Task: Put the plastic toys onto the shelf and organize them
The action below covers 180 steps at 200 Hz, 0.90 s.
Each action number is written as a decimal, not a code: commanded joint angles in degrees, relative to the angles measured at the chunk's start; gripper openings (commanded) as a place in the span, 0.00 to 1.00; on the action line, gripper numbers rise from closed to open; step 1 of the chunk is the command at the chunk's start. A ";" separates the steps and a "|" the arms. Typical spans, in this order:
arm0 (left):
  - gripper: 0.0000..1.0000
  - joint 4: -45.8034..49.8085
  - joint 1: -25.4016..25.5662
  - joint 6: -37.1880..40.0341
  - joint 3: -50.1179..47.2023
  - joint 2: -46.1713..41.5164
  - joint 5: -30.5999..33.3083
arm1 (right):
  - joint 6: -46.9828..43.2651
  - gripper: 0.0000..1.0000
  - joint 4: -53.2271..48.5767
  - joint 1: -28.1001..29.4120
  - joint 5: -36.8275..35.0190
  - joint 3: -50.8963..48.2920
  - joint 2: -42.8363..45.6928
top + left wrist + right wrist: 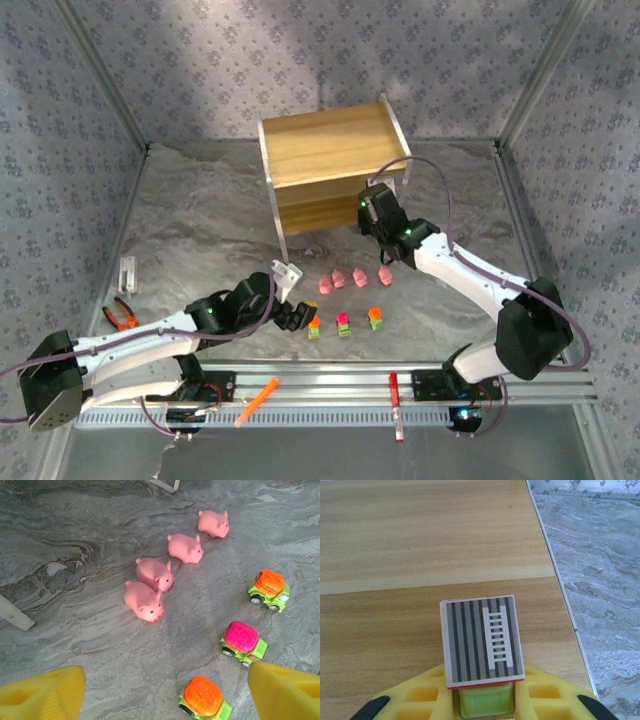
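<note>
Right gripper [484, 704] is pinching a green toy with a grey striped top [482, 640], holding it right over the shelf [335, 150] boards, near the right edge. Can't tell if it's touching the wood. Left gripper [296, 316] is spread wide, low over the worktop [75, 630], with an orange-topped truck [202, 697] sitting below and beyond its fingers [40, 695]. Four pink pigs [155, 573] are lined up just beyond, and two more trucks [243, 640] are beside them.

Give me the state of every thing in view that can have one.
left gripper, open, above the table.
right gripper, shut on the striped-top toy, at the shelf.
four pink pigs, upright, on the table.
three trucks, on their wheels, on the table.
shelf, standing upright.
</note>
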State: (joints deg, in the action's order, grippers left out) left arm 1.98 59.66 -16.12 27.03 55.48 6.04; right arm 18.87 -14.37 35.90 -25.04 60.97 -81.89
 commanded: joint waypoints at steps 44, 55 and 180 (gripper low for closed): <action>0.84 0.66 0.28 0.56 -0.22 -1.08 0.75 | -0.71 0.25 0.20 -0.79 -1.14 2.38 -1.83; 0.84 0.65 0.28 0.56 -0.22 -1.07 0.81 | -0.59 0.25 0.14 -0.91 -0.96 2.32 -2.05; 0.84 0.64 0.29 0.56 -0.13 -0.82 0.75 | -0.43 0.44 -0.75 -1.10 -0.53 3.24 -1.79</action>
State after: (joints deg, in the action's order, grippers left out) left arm 1.98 59.66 -16.12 27.03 55.48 6.04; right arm 18.74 -14.79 35.11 -25.19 62.08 -83.68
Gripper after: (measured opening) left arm 0.844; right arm 0.415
